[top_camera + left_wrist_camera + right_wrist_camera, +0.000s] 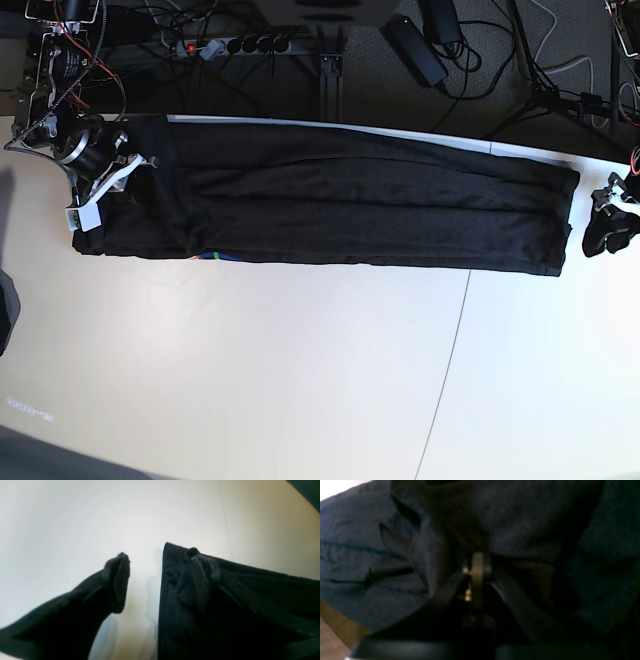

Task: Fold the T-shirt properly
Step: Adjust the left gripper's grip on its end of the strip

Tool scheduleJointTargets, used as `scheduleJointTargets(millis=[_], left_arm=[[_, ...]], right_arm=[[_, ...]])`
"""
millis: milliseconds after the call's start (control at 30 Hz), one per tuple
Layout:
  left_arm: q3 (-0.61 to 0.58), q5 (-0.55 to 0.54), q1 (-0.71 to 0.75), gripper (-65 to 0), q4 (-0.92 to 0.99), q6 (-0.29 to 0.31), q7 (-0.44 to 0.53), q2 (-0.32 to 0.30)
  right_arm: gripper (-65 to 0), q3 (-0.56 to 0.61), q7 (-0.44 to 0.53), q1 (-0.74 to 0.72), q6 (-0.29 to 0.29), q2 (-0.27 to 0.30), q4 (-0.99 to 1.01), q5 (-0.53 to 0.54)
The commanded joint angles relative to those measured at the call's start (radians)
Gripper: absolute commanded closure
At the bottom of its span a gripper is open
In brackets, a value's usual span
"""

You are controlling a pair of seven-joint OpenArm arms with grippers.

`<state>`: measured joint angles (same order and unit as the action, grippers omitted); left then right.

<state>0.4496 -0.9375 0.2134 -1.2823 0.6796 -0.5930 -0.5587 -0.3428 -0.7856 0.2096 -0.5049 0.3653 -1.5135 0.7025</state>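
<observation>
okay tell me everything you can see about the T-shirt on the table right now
The T-shirt is dark charcoal, thin jersey-looking cloth, folded lengthwise into a long flat band across the far side of the white table. Soft creases run along it, and a sliver of coloured print peeks out under its near edge. The right claw is shut on one end. At the other end the left claw stands open, one finger over the cloth's corner.

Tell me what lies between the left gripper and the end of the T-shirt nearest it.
Only a narrow strip of bare white table. The base view shows the left gripper just off the T-shirt end; its jaws stand open, holding nothing.
</observation>
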Motion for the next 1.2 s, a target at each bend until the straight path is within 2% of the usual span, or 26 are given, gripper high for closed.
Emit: scheduleJointTargets(millis=[0, 167, 467, 700, 833, 1167], left_arm=[[0.007, -0.017, 0.003, -43.2, -0.011, 0.019, 0.021, -0.016], [-0.001, -0.024, 0.026, -43.2, -0.011, 0.019, 0.019, -0.006], [-0.087, -0.014, 0.024, -43.2, -0.011, 0.019, 0.033, -0.006], [-0.090, 0.042, 0.019, -43.2, -0.006, 0.019, 0.061, -0.006], [-0.090, 0.045, 0.015, -43.2, 0.048, 0.019, 0.096, -0.007], [-0.091, 0.042, 0.000, -43.2, 0.106, 0.019, 0.096, -0.006]], right_arm=[[0.0, -0.005, -0.007, -0.004, -0.079, 0.014, -0.005, -0.006], [0.0, -0.005, -0.007, -0.004, -0.079, 0.014, -0.004, -0.003], [0.0, -0.005, -0.007, -0.004, -0.079, 0.014, -0.005, -0.003], [0.0, -0.005, -0.007, -0.004, -0.079, 0.014, -0.005, -0.003], [0.0, -0.005, -0.008, -0.004, -0.079, 0.014, -0.005, -0.003], [0.0, -0.005, -0.008, -0.004, -0.079, 0.014, -0.005, -0.003]])
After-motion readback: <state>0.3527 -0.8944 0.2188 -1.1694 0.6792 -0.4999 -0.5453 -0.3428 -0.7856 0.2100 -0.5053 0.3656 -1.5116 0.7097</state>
